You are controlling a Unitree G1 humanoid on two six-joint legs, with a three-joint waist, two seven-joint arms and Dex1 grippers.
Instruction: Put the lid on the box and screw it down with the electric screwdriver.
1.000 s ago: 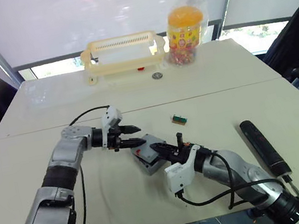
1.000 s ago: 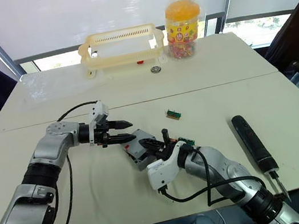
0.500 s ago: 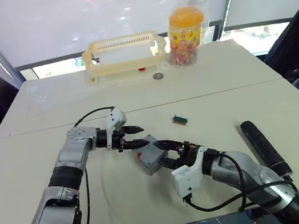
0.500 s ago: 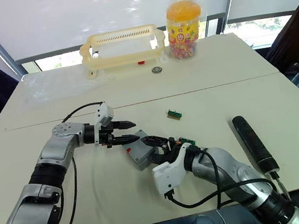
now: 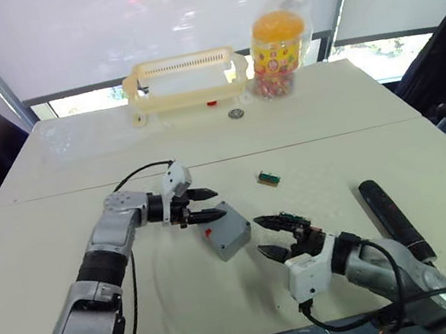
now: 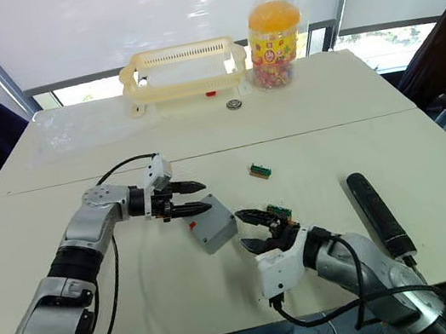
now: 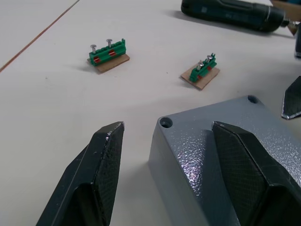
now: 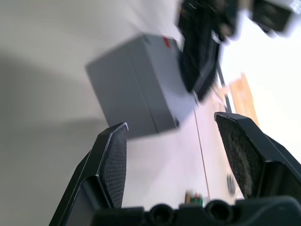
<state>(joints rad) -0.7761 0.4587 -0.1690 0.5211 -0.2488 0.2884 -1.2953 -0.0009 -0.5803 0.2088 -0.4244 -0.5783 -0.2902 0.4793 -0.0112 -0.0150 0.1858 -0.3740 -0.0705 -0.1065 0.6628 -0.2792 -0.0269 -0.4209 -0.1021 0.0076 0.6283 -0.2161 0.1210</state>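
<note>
Only a red mark labels the box [image 6: 213,232]; both claws gape empty

— Where do the eye views look from?
— From the head, forward and down over the table [image 5: 64,247].
— And the wrist views?
— Low and close — both share the box [image 7: 225,160] with the head views.
</note>
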